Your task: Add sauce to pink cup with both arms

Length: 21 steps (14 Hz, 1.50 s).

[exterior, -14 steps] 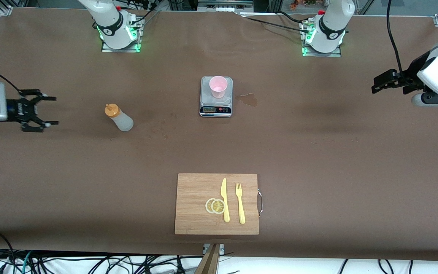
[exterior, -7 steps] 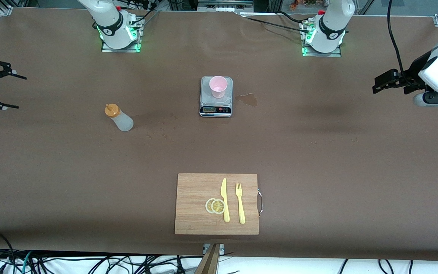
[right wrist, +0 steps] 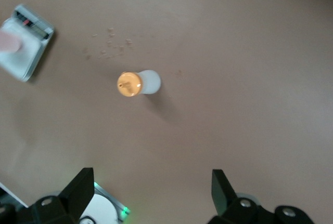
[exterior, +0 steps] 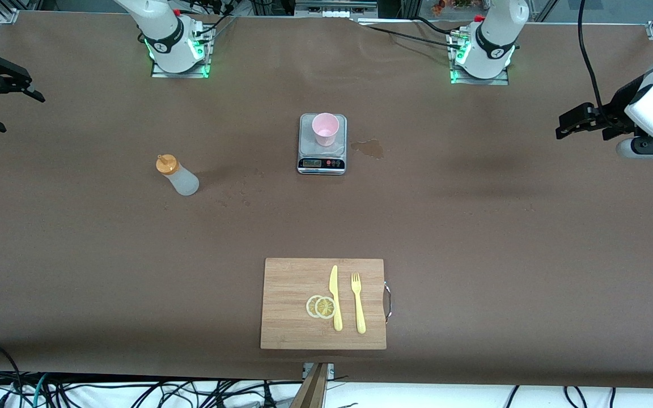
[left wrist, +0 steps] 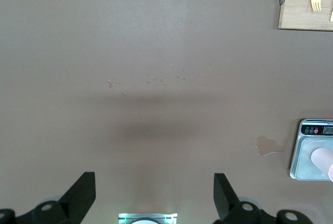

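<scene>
While both of my arms hang high at the two ends of the brown table (exterior: 474,226), my right gripper (exterior: 12,105) hovers over the table edge at the right arm's end, fingers spread wide and holding nothing. Next comes the translucent squeeze bottle with the orange nozzle cap (exterior: 177,175), standing upright on the table toward that same end. It looks light, soft-walled and smooth, so I judge a gentle grip around its mid-body safest; too hard a squeeze would spurt sauce. Further along, the small pink plastic cup (exterior: 325,128) stands upright on a silver kitchen scale (exterior: 322,163), well apart from the bottle. It looks light and easy to tip. Last, my left gripper (exterior: 567,122) waits over the left arm's end, fingers also apart.
</scene>
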### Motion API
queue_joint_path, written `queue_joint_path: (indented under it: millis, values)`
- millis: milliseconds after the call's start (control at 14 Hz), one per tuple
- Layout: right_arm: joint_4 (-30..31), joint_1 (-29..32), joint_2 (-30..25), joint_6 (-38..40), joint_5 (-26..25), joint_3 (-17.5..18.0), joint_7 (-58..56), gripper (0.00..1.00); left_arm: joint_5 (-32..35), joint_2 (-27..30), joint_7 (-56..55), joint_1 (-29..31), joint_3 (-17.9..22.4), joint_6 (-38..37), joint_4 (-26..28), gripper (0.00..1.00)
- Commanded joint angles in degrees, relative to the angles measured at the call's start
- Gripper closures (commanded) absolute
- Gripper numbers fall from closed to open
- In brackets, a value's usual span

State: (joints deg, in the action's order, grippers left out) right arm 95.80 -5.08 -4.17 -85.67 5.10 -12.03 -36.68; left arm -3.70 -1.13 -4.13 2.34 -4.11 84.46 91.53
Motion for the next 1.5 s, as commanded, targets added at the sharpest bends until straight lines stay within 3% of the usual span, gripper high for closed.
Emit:
queue_joint_path:
  millis: [0, 214, 500, 1429]
  values:
    - [-1.9, -2.5, 0.0, 0.0, -4.6, 1.4, 16.0, 0.0, -0.8, -0.6, -0.3, 0.3, -0.1, -1.3, -1.7, 0.0]
    - [-4.2, -4.3, 1.9, -1.0, -9.9, 2.5, 24.1, 0.0, -0.8, -0.6, -0.3, 0.3, 0.0, -1.3, -1.7, 0.0]
    - [-4.6, -4.2, 2.1, -2.5, -1.8, 0.7, 23.7, 0.0, -0.8, -0.6, -0.3, 0.3, -0.1, -1.3, -1.7, 0.0]
    - [-4.9, -4.5, 2.7, -2.0, -1.8, 1.0, 23.8, 0.0, -0.8, -0.6, -0.3, 0.3, 0.0, -1.3, -1.7, 0.0]
